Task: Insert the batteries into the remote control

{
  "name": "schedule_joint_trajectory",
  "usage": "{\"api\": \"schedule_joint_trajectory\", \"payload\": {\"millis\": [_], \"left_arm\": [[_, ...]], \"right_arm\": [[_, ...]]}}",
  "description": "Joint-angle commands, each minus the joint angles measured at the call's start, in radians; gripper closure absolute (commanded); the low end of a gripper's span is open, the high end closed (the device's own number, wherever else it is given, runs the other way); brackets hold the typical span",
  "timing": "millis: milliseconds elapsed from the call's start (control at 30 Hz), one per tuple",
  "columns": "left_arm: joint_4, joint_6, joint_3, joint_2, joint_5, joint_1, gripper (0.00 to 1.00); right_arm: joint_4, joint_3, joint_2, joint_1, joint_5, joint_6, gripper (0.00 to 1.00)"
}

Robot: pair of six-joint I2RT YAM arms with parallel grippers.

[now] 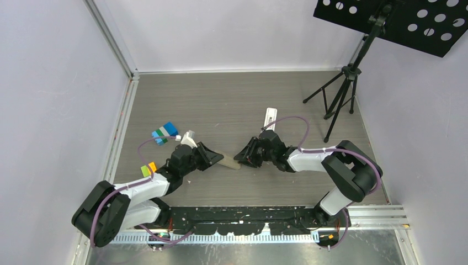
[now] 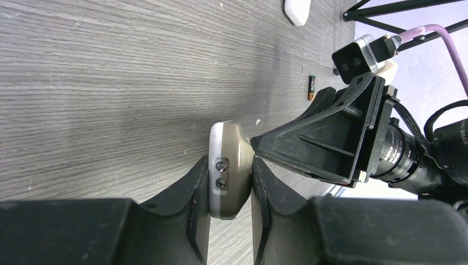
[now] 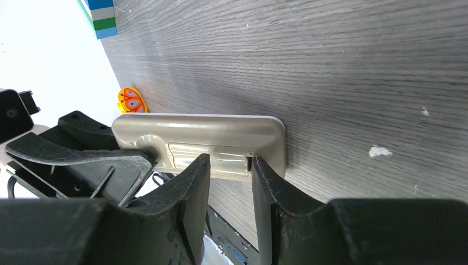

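Evidently light, stiff, slick remote control [image 2: 227, 165] | left fingers [image 2: 259, 190] clamping one end | right fingers [image 3: 193, 182] parted at its battery cover | grip edges.

A grey wood-grain counter [image 1: 232, 99] is enclosed by pale walls, with a metal rail [image 1: 375, 212] running along its near edge. Toward the left lies a small stack of blue, green and white blocks [image 1: 165, 132], and nearer the front left sit small orange and green pieces [image 1: 148, 168], the orange one printed with a butterfly [image 3: 131, 101]. At the far right a black tripod [image 1: 342, 91] holds up a black perforated panel [image 1: 397, 22], and white flecks [image 3: 378, 150] dot the counter.
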Motion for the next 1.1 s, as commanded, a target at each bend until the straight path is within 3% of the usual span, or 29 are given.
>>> {"api": "schedule_joint_trajectory", "payload": {"millis": [0,267,900,1067], "left_arm": [[-0.108,0.046,-0.004,0.015,0.001,-0.014,1.0],[-0.174,0.07,0.008,-0.013,0.008,-0.014,1.0],[-0.196,0.13,0.052,0.116,0.082,-0.015,1.0],[-0.287,0.162,0.075,0.067,0.027,-0.015,1.0]], "right_arm": [[0.076,-0.039,0.028,0.004,-0.024,0.038,0.6],[0.193,-0.065,0.067,-0.015,-0.09,0.064,0.57],[0.798,-0.092,0.148,-0.018,-0.201,0.101,0.59],[0.652,-0.102,0.091,-0.035,-0.157,0.062,0.62]]}}
